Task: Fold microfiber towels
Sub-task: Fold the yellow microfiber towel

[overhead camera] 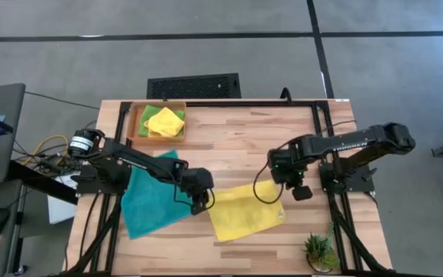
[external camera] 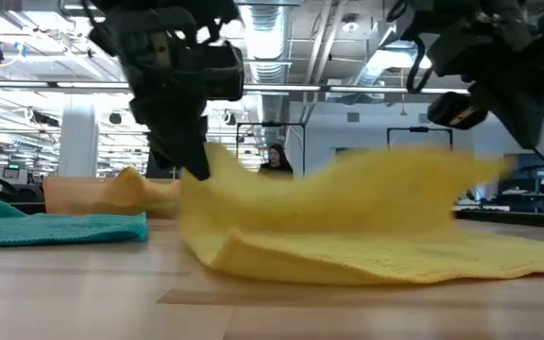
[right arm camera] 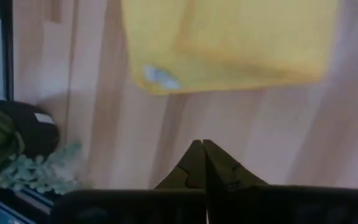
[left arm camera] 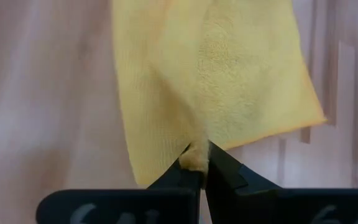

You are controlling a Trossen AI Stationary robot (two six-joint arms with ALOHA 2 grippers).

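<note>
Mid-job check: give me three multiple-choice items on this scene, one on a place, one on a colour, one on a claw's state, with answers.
1. Where does the teal towel lie?
A. in the orange tray
B. on the table under the left arm
C. beside the plant

2. What colour is the towel pinched by the left claw?
A. teal
B. lime green
C. yellow

3. What state is the right claw in?
A. shut, empty
B. wide open
C. shut on the plant

Answers: B, the high view shows it flat there. C, the left wrist view shows yellow cloth between the fingers. A, its tips meet with nothing between.

Overhead, table-level and both close wrist cameras all share the yellow towel (overhead camera: pixel 244 211).
</note>
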